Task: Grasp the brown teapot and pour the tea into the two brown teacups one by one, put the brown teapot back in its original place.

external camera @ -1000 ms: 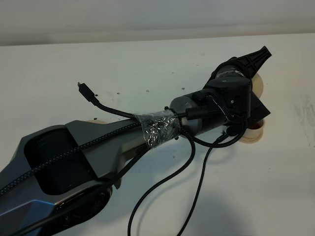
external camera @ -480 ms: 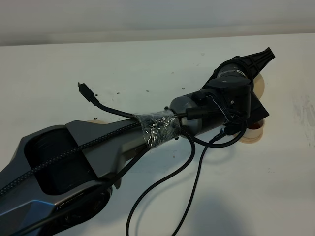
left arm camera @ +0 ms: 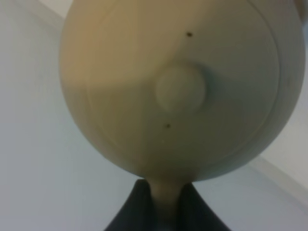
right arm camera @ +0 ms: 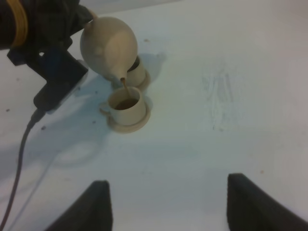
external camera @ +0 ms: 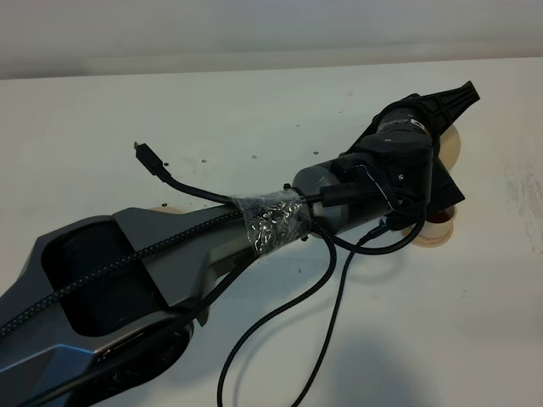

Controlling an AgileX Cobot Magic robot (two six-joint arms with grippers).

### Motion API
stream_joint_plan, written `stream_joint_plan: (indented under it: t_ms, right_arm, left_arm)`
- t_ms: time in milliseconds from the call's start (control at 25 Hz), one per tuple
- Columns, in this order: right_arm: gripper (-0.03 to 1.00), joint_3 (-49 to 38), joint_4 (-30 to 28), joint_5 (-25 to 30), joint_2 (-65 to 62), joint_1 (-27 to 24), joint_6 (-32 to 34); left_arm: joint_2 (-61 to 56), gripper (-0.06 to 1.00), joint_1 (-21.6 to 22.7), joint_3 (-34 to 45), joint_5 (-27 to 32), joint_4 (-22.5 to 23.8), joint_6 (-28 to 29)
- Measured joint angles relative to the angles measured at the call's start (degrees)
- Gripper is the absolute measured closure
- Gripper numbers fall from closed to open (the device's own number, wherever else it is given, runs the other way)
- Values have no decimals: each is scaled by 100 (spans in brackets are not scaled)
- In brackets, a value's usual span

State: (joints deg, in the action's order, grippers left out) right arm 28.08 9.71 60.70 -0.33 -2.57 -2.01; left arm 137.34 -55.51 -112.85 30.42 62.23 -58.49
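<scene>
Left gripper (left arm camera: 163, 192): clamped tight on the handle of the brown teapot (right arm camera: 108, 45), which I hold tipped spout-down just above the nearer teacup (right arm camera: 127, 106) so tea streams straight in.

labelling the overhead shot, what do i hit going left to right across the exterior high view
loose cable plug → crinkled tape wrap on the arm → left arm's wrist block → brown teapot; the teacup is left out, since it overlaps both of the last two.
</scene>
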Motion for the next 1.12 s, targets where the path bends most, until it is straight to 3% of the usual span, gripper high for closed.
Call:
stream_joint_plan:
  t_ms: [1120]
  right_arm:
    - [43, 0, 0, 0, 0, 0, 0]
  left_arm:
    - [0, 84, 0, 0, -110, 0, -448]
